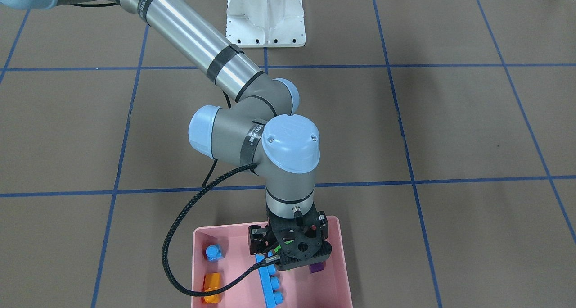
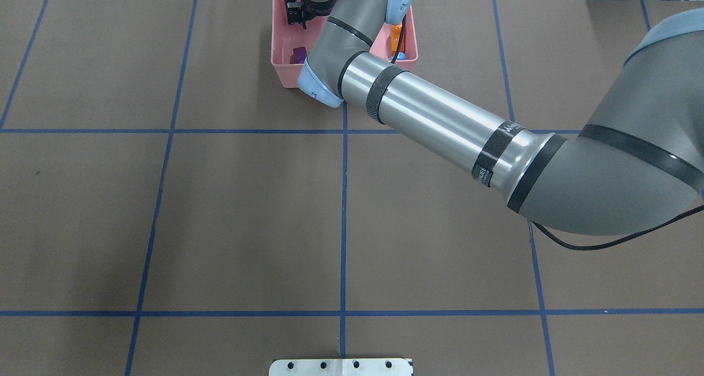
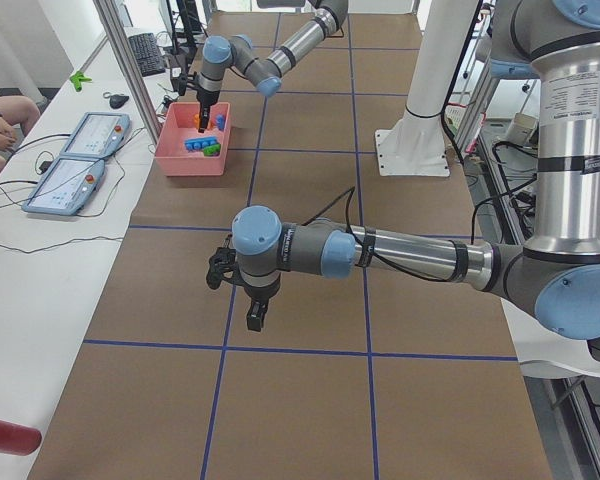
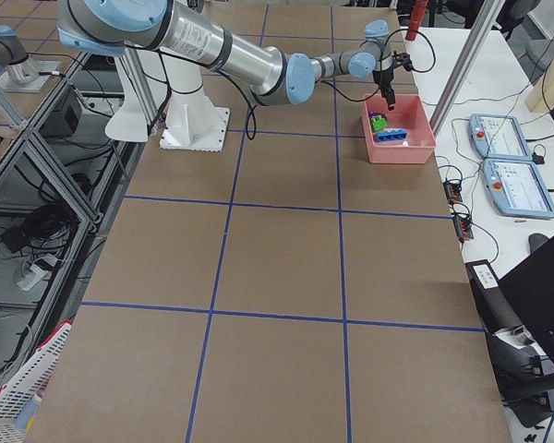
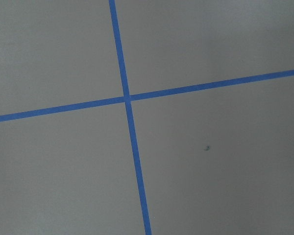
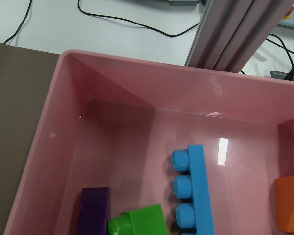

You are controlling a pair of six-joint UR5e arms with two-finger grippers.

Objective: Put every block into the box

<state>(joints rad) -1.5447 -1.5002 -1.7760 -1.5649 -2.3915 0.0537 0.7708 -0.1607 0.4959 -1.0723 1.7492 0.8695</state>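
Status: all five studded plastic bricks sit in the shallow pink plastic tray (image 1: 344,263), at the brown table's (image 2: 247,227) edge farthest from the robot.

- Orange sloped brick (image 1: 211,286) and tiny blue one-stud brick (image 1: 214,252): along the tray wall on the robot's right.
- Long blue four-stud brick (image 1: 270,285): mid-tray, lying on its side.
- Purple elongated brick (image 1: 317,267): by the opposite wall.
- Green two-stud brick (image 6: 139,221): between the purple and the long blue.

Right gripper (image 4: 389,103) hangs over the tray, above the green brick. Fingers are hidden, so can't tell if released or clenched. Left gripper (image 3: 254,318) hovers well apart from the tray, over a blue tape cross (image 5: 126,98). Grip state: can't tell.
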